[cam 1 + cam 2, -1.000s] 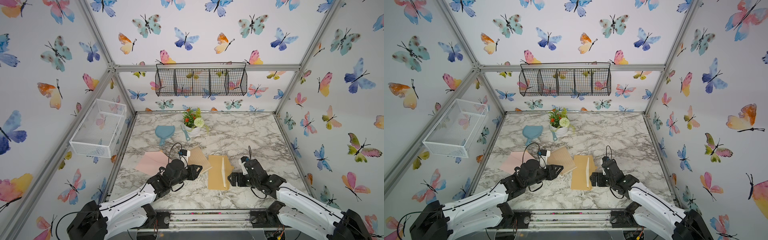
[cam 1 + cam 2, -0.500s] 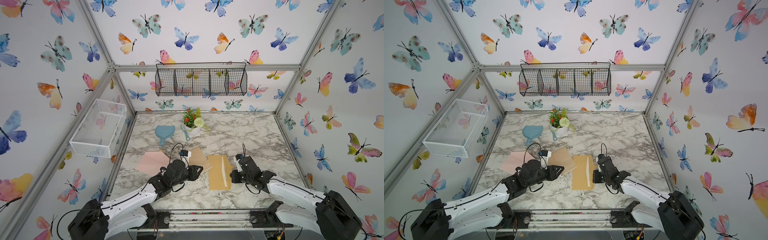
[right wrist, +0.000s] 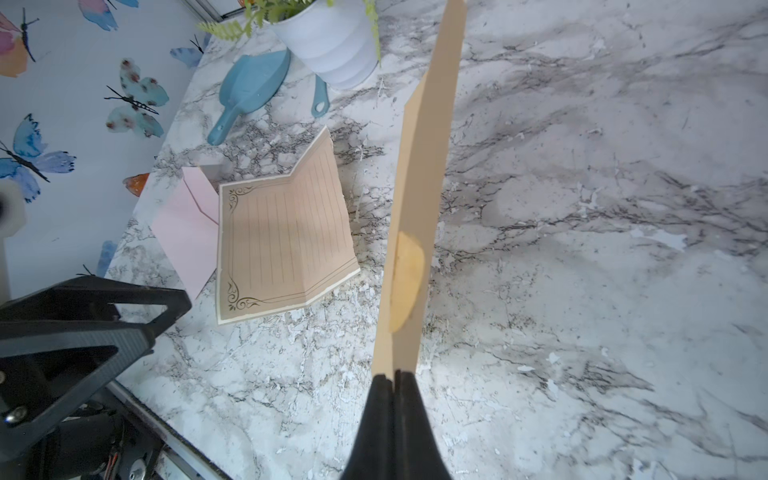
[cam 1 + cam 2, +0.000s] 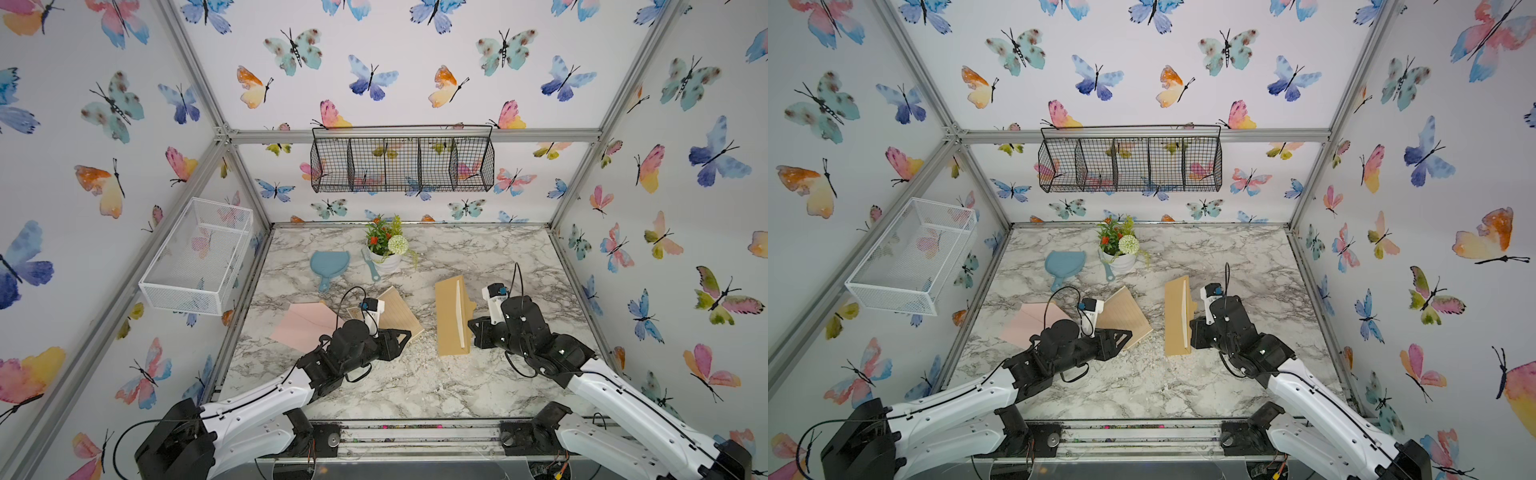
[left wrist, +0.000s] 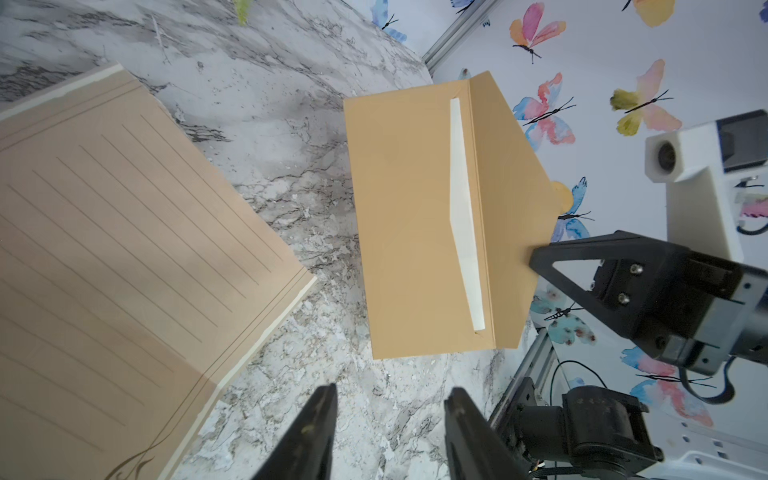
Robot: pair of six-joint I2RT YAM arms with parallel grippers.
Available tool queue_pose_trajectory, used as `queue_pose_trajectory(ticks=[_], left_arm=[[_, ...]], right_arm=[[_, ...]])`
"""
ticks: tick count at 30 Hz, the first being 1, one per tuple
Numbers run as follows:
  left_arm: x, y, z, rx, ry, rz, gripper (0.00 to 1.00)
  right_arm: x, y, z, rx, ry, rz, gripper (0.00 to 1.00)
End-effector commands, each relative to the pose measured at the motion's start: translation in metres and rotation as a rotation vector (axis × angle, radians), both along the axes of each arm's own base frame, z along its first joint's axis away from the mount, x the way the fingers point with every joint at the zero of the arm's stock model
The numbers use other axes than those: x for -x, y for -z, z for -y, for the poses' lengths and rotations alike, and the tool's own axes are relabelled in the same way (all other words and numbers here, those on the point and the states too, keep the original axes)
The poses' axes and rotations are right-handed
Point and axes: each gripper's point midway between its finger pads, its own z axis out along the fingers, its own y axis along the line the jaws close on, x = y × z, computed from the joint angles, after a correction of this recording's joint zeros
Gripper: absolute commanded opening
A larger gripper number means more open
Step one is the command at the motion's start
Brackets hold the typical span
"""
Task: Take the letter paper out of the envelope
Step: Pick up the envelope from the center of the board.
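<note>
A tan envelope [image 4: 448, 320] [image 4: 1174, 320] hangs tilted above the marble table, with its flap turned out. My right gripper [image 4: 473, 328] [image 4: 1192, 332] [image 3: 392, 376] is shut on the flap's edge; in the right wrist view the envelope [image 3: 419, 199] runs edge-on. A narrow white strip, the letter paper [image 5: 463, 216] [image 4: 460, 311], shows in the envelope's mouth. My left gripper [image 4: 405, 334] [image 4: 1127, 332] [image 5: 390, 395] is open and holds nothing. It sits just short of the envelope's [image 5: 407, 224] near edge.
A lined tan sheet [image 4: 399, 311] [image 5: 124, 249] [image 3: 282, 241] lies unfolded beside a pink envelope [image 4: 303, 324] under my left arm. A blue dustpan [image 4: 329, 264] and a white flower pot [image 4: 386, 255] stand further back. Wire baskets hang on the back and left walls.
My right gripper went from open to shut on the envelope's flap and raised the envelope off the table. My left gripper's jaws have spread wider.
</note>
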Motion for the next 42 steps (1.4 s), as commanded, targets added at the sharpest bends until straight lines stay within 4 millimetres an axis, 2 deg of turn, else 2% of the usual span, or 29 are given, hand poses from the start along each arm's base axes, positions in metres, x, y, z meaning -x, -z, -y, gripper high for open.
queue_pose_trajectory(ticks=[1, 8, 14, 17, 21, 24, 29, 33, 42], left_arm=[[0.006, -0.017, 0.011, 0.078, 0.058, 0.046, 0.58], [0.004, -0.028, 0.006, 0.076, 0.049, 0.112, 0.60], [0.006, -0.043, 0.006, 0.116, 0.061, 0.155, 0.58], [0.003, -0.033, 0.003, 0.061, 0.040, 0.136, 0.58], [0.005, -0.031, 0.004, 0.089, 0.044, 0.134, 0.59], [0.006, -0.031, 0.005, 0.114, 0.050, 0.133, 0.64], [0.004, -0.021, 0.004, 0.065, 0.046, 0.115, 0.66], [0.004, -0.015, 0.002, 0.061, 0.035, 0.109, 0.65], [0.009, -0.031, 0.011, 0.120, 0.087, 0.148, 0.63]], right_arm=[[0.020, -0.005, -0.009, -0.009, -0.107, -0.063, 0.02], [0.031, -0.032, -0.020, -0.101, -0.185, -0.025, 0.02], [0.039, -0.043, -0.037, -0.196, -0.263, -0.018, 0.02], [0.040, -0.053, -0.038, -0.218, -0.274, -0.003, 0.02], [0.043, -0.062, -0.042, -0.247, -0.297, 0.007, 0.02], [0.045, -0.066, -0.044, -0.264, -0.311, 0.011, 0.02], [0.048, -0.075, -0.044, -0.283, -0.323, 0.025, 0.02], [0.050, -0.078, -0.047, -0.301, -0.339, 0.022, 0.02], [0.051, -0.068, -0.054, -0.327, -0.367, 0.001, 0.02]])
